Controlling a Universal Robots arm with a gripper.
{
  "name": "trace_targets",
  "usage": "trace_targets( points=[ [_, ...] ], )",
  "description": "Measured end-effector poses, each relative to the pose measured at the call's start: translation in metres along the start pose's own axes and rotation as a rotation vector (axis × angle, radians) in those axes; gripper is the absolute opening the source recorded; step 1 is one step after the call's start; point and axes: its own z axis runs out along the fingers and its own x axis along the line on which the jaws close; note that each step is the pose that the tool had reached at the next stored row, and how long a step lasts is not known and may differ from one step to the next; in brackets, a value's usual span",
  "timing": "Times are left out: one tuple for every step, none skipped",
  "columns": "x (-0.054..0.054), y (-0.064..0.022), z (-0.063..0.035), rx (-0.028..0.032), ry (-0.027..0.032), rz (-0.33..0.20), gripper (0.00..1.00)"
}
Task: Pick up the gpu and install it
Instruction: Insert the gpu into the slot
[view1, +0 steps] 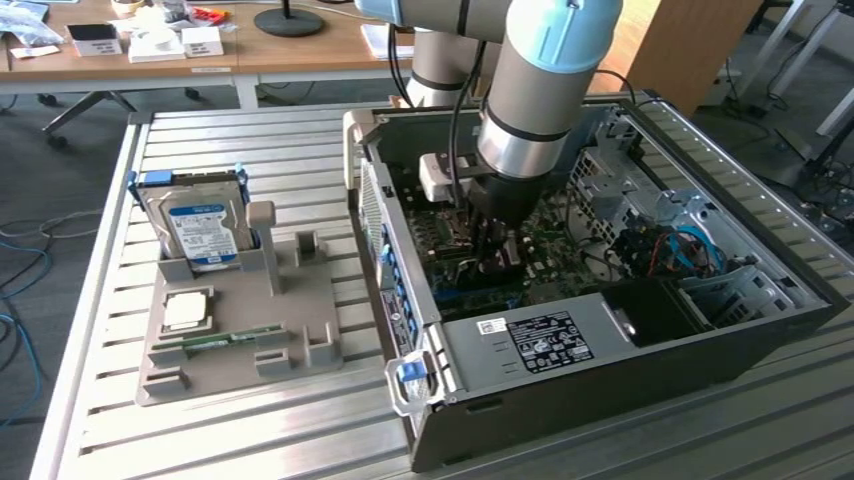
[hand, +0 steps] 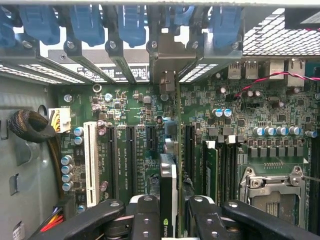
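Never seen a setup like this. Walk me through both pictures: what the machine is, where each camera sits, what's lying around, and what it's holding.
The machine is a robot arm with a gripper at its tip, reaching down into an open computer case on a slatted metal table.

The exterior view comes from a camera standing off the arm. The wrist view comes from a camera on the arm's wrist, looking past its black fingers at the green motherboard.

The fingers are closed on the gpu, a card seen edge-on, standing upright over the motherboard's slots.

Beside the case, toward the exterior view's left, a grey tray holds a hard drive, a processor chip and a memory stick.
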Motion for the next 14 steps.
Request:
trace_targets(
  points=[
    [-0.0001, 0.0001, 0.0000, -0.0017, -0.0008, 0.000, 0.27],
    [0.0000, 0.0001, 0.0000, -0.0006, -0.0003, 0.000, 0.27],
    [0.0000, 0.0000, 0.0000, -0.0004, -0.0002, 0.000, 0.27],
    [-0.0001, 0.0001, 0.0000, -0.0016, -0.0008, 0.000, 0.27],
    [0.0000, 0.0001, 0.0000, -0.0007, -0.0003, 0.000, 0.27],
    [-0.0003, 0.0005, 0.0003, -0.0025, -0.0026, 0.001, 0.27],
    [-0.0003, 0.0006, 0.0005, -0.0019, -0.0026, 0.001, 0.27],
    [-0.0002, 0.0005, 0.0005, -0.0015, -0.0021, 0.001, 0.33],
    [-0.0002, 0.0003, 0.0001, -0.0019, -0.0013, 0.000, 0.33],
    [-0.0001, 0.0002, 0.0001, -0.0019, -0.0011, 0.000, 0.39],
    [-0.0001, 0.0002, 0.0001, -0.0019, -0.0011, 0.000, 0.45],
    [-0.0001, 0.0002, 0.0000, -0.0020, -0.0010, 0.000, 0.45],
    [-0.0001, 0.0002, 0.0000, -0.0020, -0.0011, 0.000, 0.51],
    [-0.0001, 0.0002, 0.0000, -0.0020, -0.0010, 0.000, 0.57]
  ],
)
